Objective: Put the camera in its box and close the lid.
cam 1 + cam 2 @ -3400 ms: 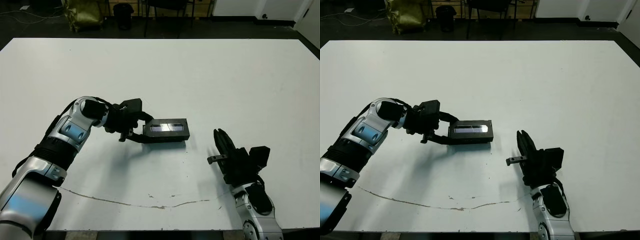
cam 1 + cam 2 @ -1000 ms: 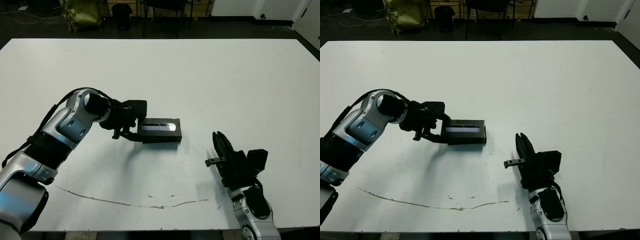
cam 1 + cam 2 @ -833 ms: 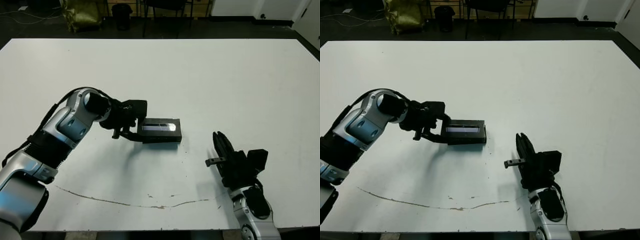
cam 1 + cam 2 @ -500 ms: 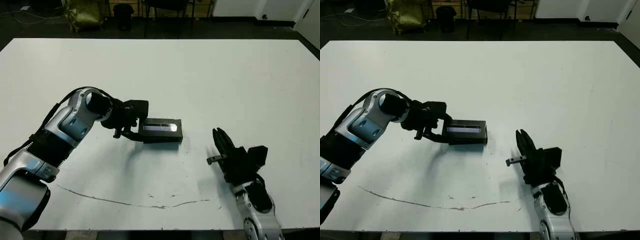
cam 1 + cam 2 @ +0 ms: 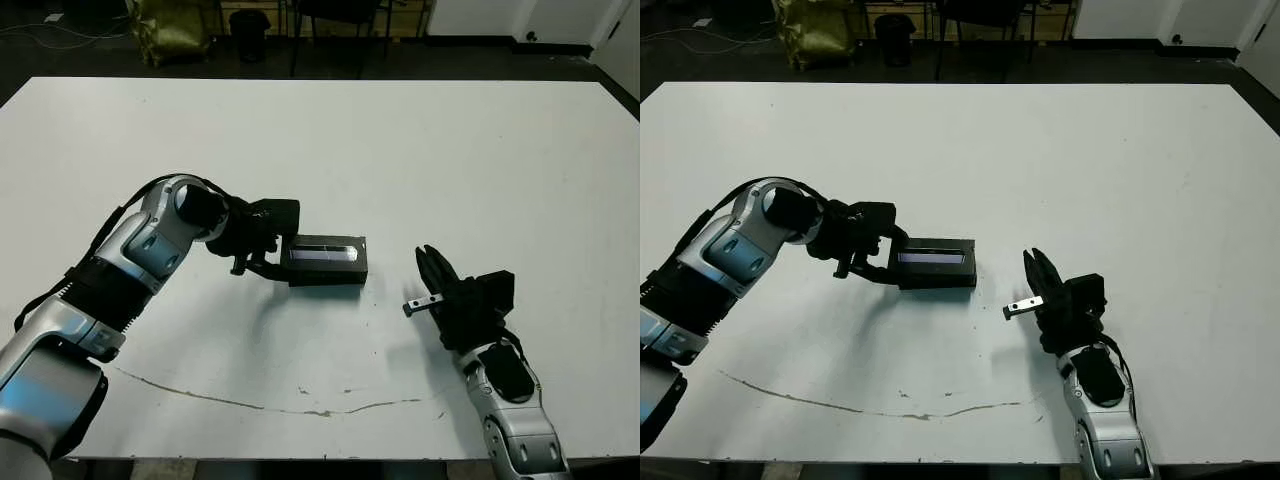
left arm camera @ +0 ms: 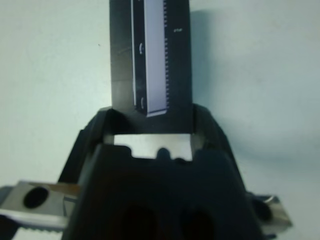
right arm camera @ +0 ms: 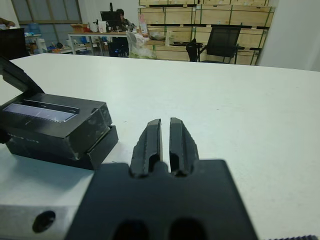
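Observation:
The black box [image 5: 327, 274] lies on the white table [image 5: 450, 150] left of centre. The lid [image 5: 322, 250], black with a silvery strip, rests on top of it, and in the right wrist view the lid [image 7: 55, 114] sits slightly askew over the box [image 7: 97, 149]. My left gripper [image 5: 284, 259] is shut on the box's left end, one finger on each long side. My right gripper [image 5: 427, 257] hovers to the right of the box, fingers [image 7: 152, 135] pressed together and holding nothing. The camera is hidden.
A thin dark scratch line [image 5: 250, 405] runs along the table near its front edge. Beyond the far edge stand a dark bin [image 5: 245, 28] and an olive bag [image 5: 165, 25]. A person sits at a desk [image 7: 119, 15] in the background.
My right gripper has shifted slightly left, closer to the box. The left gripper and the box stay nearly in place.

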### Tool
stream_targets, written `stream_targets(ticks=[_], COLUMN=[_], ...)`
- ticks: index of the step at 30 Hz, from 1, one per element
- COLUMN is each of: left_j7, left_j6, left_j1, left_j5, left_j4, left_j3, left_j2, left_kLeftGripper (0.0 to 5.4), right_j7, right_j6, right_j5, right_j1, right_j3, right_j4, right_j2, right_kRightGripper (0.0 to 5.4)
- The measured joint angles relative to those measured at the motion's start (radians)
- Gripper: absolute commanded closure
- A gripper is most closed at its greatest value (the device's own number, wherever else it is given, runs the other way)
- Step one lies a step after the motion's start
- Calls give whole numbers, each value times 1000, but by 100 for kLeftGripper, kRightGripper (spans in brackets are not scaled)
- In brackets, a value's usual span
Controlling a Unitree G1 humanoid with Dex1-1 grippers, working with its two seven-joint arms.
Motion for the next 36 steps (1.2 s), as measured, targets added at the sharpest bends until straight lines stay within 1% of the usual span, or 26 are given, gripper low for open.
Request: stream_targets(ticks=[8, 18, 24, 31, 36], left_j7=[-21, -64, -89, -124, -129], left_j6=[64, 68, 85, 86, 91], left_j1=[-30, -78, -114, -157, -169], left_j5=[1, 3, 20, 22, 27], left_j4=[7, 60, 85, 156, 168], left_j3=[-15, -36, -62, -74, -80], left_j2=[-19, -32, -43, -63, -69], left_kLeftGripper=[314, 314, 314, 314, 314], right_j7=[0, 1, 0, 0, 2], right_j6=[12, 32, 32, 31, 31], right_j5=[0, 6, 5, 8, 18], right_j1=[0, 11, 17, 30, 30], right_j3=[3, 6, 9, 8, 7], right_j4=[-12, -32, -37, -41, -41], right_j2=[0, 5, 8, 11, 11], right_kRightGripper=[540, 540, 540, 540, 540])
